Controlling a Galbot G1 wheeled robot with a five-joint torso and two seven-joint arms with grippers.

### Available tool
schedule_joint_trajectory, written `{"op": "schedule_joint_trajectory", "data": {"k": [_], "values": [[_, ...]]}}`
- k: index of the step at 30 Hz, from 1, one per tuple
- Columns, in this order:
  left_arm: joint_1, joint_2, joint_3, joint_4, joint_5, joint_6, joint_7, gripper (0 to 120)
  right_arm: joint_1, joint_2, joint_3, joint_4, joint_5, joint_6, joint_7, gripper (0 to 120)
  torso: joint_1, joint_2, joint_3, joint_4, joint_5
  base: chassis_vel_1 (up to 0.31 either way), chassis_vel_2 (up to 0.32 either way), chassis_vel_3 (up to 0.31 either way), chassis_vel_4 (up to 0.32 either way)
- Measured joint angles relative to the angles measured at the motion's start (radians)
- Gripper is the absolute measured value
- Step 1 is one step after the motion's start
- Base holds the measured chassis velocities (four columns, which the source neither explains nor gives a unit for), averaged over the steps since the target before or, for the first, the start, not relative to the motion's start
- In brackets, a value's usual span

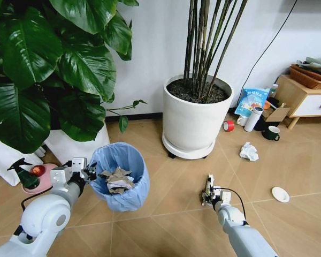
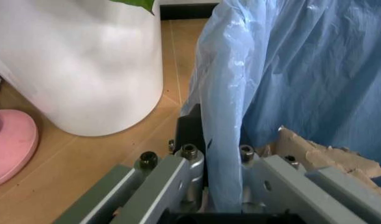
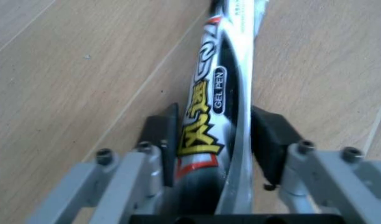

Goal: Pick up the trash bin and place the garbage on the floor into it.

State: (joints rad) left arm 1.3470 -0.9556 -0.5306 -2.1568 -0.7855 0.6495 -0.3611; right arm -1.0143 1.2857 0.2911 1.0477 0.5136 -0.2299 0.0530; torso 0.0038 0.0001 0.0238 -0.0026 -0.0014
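The trash bin (image 1: 129, 160), lined with a crinkly light blue bag (image 2: 290, 70), stands on the herringbone floor (image 1: 171, 214) and holds crumpled paper (image 1: 117, 179). My left gripper (image 1: 89, 172) is shut on its left rim, with the bag (image 2: 222, 154) pinched between the fingers (image 2: 190, 126). My right gripper (image 1: 208, 188), low over the floor to the bin's right, is closing on a piece of garbage: a flattened silver tube (image 3: 218, 93) printed "GEL PEN". A crumpled white paper wad (image 1: 249, 151) and a small white disc (image 1: 280, 194) lie farther right.
A big white plant pot (image 1: 191, 120) stands behind the bin; another white pot (image 2: 72, 70) with a leafy plant is at the left. A pink tray (image 1: 40, 182) lies beside it. A red tape roll (image 1: 228, 125), white bottle (image 1: 252, 119), dark mug (image 1: 271, 133) and wooden cabinet (image 1: 305, 99) are back right.
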Motion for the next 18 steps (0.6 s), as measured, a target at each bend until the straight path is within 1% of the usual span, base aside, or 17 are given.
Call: {"op": "schedule_joint_trajectory", "data": {"k": [2, 3, 5, 6, 8, 10, 11, 12, 13, 14, 15, 16, 17, 18], "values": [[-0.001, -0.001, 0.001, 0.001, 0.001, 0.000, 0.000, 0, 0.000, 0.002, 0.000, -0.002, -0.004, 0.005, -0.001, 23, 0.000, 0.000, 0.000, 0.0002, 0.0004, 0.000, 0.000, 0.000, 0.000], [-0.001, -0.001, 0.001, 0.001, 0.001, 0.000, 0.000, 0, 0.000, 0.002, 0.000, -0.002, -0.004, 0.005, -0.001, 23, 0.000, 0.000, 0.000, 0.0002, 0.0004, 0.000, 0.000, 0.000, 0.000], [-0.001, -0.003, 0.002, 0.001, 0.001, -0.001, 0.000, 0, 0.001, 0.002, -0.001, -0.002, -0.004, 0.008, -0.001, 16, 0.000, 0.000, 0.000, 0.0003, 0.0005, 0.000, 0.000, 0.000, 0.000], [-0.001, -0.003, 0.002, 0.001, 0.001, -0.001, 0.000, 0, 0.001, 0.002, -0.001, -0.002, -0.004, 0.008, -0.001, 16, 0.000, 0.000, 0.000, 0.0003, 0.0005, 0.000, 0.000, 0.000, 0.000], [-0.001, -0.005, 0.002, 0.001, 0.001, -0.001, 0.000, 0, -0.002, 0.000, -0.002, 0.009, -0.011, 0.015, -0.002, 11, 0.000, 0.000, 0.000, 0.0004, 0.0007, 0.000, 0.000, 0.000, 0.000], [-0.001, -0.006, 0.002, 0.000, 0.001, -0.001, 0.000, 0, -0.012, -0.008, -0.005, 0.045, -0.016, 0.016, -0.003, 6, 0.000, 0.000, 0.001, 0.0005, 0.0024, 0.000, 0.000, 0.000, 0.000], [-0.001, -0.006, 0.002, 0.000, 0.001, -0.001, 0.000, 0, -0.012, -0.008, -0.005, 0.045, -0.016, 0.016, -0.003, 6, 0.000, 0.000, 0.001, 0.0005, 0.0024, 0.000, 0.000, 0.000, 0.000], [0.000, -0.006, 0.001, 0.000, 0.001, -0.001, 0.000, 0, -0.020, -0.020, -0.004, 0.091, -0.020, 0.017, -0.004, 5, 0.000, 0.000, 0.001, 0.0005, 0.0025, 0.000, 0.000, 0.000, 0.000], [0.001, -0.006, 0.001, 0.000, 0.001, -0.001, 0.000, 0, -0.029, -0.035, -0.005, 0.143, -0.023, 0.017, -0.006, 5, 0.000, 0.000, 0.000, 0.0008, 0.0010, 0.000, 0.000, 0.000, 0.000], [0.001, -0.007, 0.001, 0.000, 0.001, -0.001, 0.000, 0, -0.040, -0.052, -0.008, 0.197, -0.023, 0.015, -0.009, 5, 0.000, 0.000, 0.000, 0.0007, 0.0005, 0.000, 0.000, 0.000, 0.000], [0.001, -0.007, 0.001, 0.000, 0.001, -0.001, 0.000, 0, -0.040, -0.052, -0.008, 0.197, -0.023, 0.015, -0.009, 5, 0.000, 0.000, 0.000, 0.0007, 0.0005, 0.000, 0.000, 0.000, 0.000], [0.001, -0.007, 0.001, 0.000, 0.001, -0.001, -0.001, 0, -0.048, -0.064, -0.010, 0.234, -0.024, 0.012, -0.013, 5, 0.000, 0.000, 0.000, 0.0006, 0.0009, 0.000, 0.000, 0.000, 0.000], [0.000, -0.008, 0.002, 0.001, 0.001, -0.001, -0.002, 0, -0.059, -0.087, -0.015, 0.301, -0.023, 0.004, -0.023, 5, 0.000, 0.000, 0.000, 0.0006, 0.0018, 0.000, 0.000, 0.000, 0.000], [-0.001, -0.009, 0.003, 0.002, 0.001, -0.001, -0.002, 0, -0.068, -0.106, -0.020, 0.351, -0.022, -0.004, -0.029, 5, 0.000, 0.000, 0.000, 0.0006, 0.0013, 0.000, 0.000, 0.000, 0.000]]}}
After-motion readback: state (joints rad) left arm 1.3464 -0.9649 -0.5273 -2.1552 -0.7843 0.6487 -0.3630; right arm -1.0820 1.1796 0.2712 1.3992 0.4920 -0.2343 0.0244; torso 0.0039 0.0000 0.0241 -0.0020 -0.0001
